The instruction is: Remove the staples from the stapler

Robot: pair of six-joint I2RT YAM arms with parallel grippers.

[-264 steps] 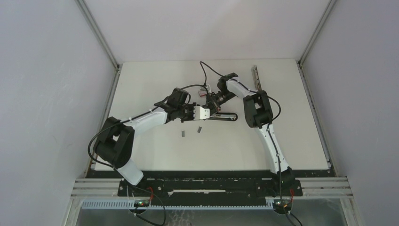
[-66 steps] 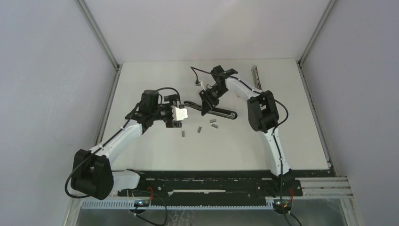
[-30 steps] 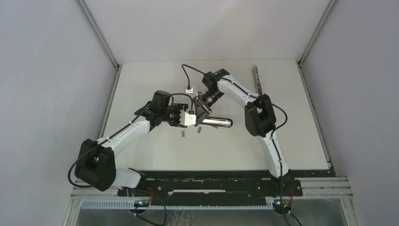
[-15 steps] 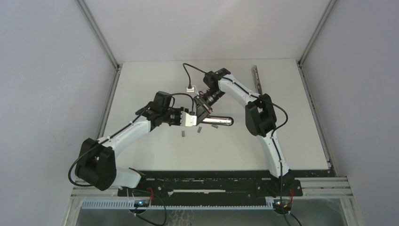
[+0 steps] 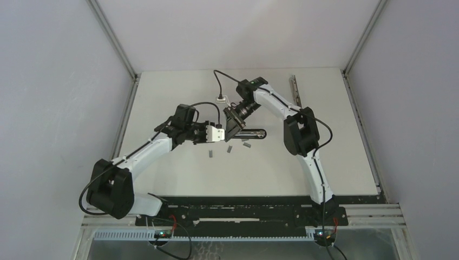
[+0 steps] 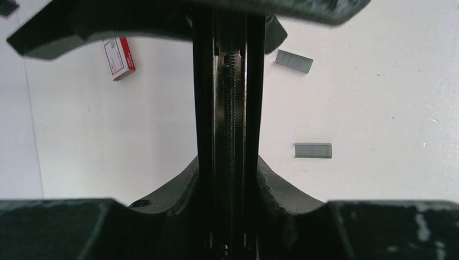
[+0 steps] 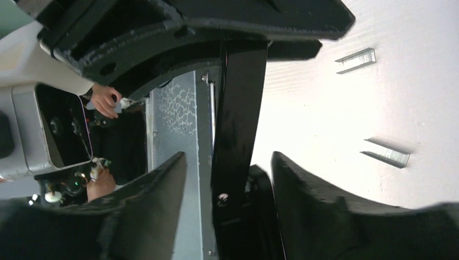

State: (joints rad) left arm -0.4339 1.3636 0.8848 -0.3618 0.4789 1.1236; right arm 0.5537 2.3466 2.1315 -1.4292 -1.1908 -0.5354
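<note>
- L gripper (image 5: 218, 133): closed down narrow on the left end of the stapler (image 5: 251, 133). Firm pinch, I reckon to keep the body steady over the table (image 5: 178, 86) for the other hand.
- R gripper (image 5: 231, 123): approx half open, straddling the stapler's black arm. My R wrist view shows a gap on one side, so I judge it's not clamped, more a guide.
- With this hold the loading channel faces my L wrist cam. The spring (image 6: 230, 108) runs down it, no strip in the stretch I can see; rest hidden by my fingers.
- Staples (image 5: 229, 148): four short strips loose on the table, just near of the stapler, between my arms, each apart from the others.
- Look: grey, metallic, flat bar shape, tiny vs the stapler. R wrist view shows bright edges.
- Red-and-white box (image 6: 118, 57) sits apart from them, untouched.
</note>
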